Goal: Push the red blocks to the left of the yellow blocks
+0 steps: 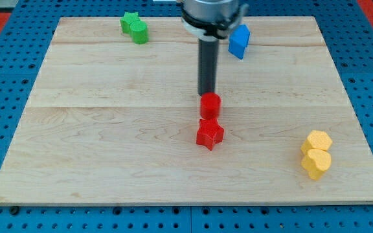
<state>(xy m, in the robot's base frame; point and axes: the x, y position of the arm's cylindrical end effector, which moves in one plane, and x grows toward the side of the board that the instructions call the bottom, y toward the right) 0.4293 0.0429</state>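
Two red blocks sit near the board's middle: a red cylinder (pixel 210 105) and, just below it and touching or nearly so, a red star (pixel 210 133). My tip (pixel 206 94) stands right at the cylinder's top edge, on the side toward the view's top. Two yellow blocks sit at the lower right, far to the right of the red ones: a yellow hexagon (pixel 318 140) and a second yellow block (pixel 316 163) pressed against it from below.
Two green blocks, a star (pixel 131 21) and a cylinder (pixel 140 32), huddle at the top left. Two blue blocks (pixel 239 40) sit at the top, right of the rod. The wooden board (pixel 109 149) lies on a blue pegboard.
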